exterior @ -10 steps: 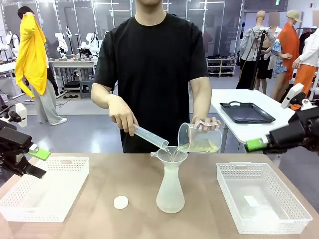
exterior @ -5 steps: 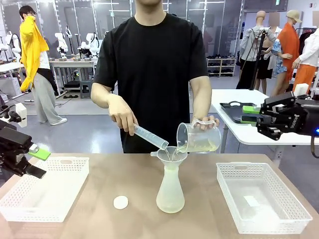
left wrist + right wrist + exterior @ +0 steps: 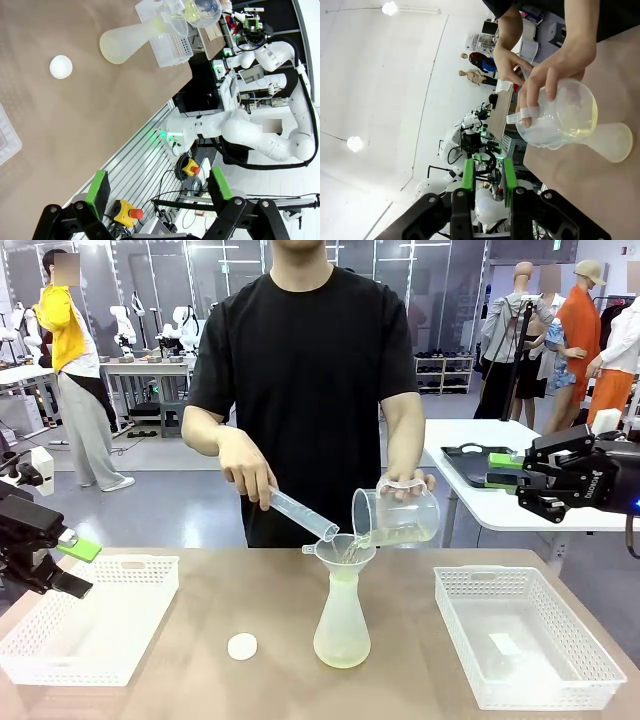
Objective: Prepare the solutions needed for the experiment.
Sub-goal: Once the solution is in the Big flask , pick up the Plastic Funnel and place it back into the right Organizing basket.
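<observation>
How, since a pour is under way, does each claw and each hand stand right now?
Left claw: open, empty.
Right claw: slightly open, empty.
One hand of the person: holding the measuring cylinder.
Other hand: holding the jug.

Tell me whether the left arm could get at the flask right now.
Probably not yet. The flask faces the left arm with a white disc on the table between, but the person's hands hold a cylinder and jug over its funnel.

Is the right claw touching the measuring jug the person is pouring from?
Apart. The front view shows the right claw off to the side of the jug, with open background plainly visible between them.
</observation>
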Tool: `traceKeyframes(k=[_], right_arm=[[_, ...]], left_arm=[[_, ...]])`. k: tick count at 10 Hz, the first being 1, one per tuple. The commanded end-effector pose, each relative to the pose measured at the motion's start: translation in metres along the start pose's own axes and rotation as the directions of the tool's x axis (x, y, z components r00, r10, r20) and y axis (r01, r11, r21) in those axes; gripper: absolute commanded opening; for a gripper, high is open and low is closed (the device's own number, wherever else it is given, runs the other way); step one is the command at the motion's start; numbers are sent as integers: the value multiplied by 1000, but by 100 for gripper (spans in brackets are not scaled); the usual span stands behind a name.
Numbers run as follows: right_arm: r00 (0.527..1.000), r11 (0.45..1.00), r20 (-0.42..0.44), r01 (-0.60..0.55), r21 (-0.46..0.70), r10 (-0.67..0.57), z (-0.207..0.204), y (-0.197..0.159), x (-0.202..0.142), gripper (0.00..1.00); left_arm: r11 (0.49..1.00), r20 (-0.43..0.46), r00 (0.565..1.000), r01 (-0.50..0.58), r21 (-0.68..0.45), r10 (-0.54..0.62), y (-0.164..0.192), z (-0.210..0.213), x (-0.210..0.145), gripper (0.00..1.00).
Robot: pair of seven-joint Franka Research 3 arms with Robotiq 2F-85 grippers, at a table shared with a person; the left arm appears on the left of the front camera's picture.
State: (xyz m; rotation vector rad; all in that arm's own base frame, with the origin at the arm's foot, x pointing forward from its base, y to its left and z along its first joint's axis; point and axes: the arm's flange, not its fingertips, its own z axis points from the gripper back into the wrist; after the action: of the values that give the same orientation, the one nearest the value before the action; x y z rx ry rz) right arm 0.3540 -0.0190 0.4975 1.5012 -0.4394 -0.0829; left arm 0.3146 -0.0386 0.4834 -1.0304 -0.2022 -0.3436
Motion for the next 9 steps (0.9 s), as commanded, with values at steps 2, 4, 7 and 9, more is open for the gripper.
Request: traceKeyframes(k=[2, 4, 7, 9], right_arm=[[1000, 1000, -15, 4, -3, -5, 0, 0, -1, 30], [1000, 1000, -15, 4, -3, -5, 0, 0, -1, 30], [1000, 1000, -15, 4, -3, -5, 0, 0, -1, 30], [1000, 1000, -5, 0, 5, 0, 0, 0, -1, 30]], left_arm=[[999, 11, 1000, 20, -28, -19, -1, -2, 3, 100], [999, 11, 1000, 20, -28, -19, -1, -2, 3, 100], [999, 11, 1000, 20, -28, -19, -1, -2, 3, 100], [999, 11, 1000, 20, -28, -19, -1, -2, 3, 100]])
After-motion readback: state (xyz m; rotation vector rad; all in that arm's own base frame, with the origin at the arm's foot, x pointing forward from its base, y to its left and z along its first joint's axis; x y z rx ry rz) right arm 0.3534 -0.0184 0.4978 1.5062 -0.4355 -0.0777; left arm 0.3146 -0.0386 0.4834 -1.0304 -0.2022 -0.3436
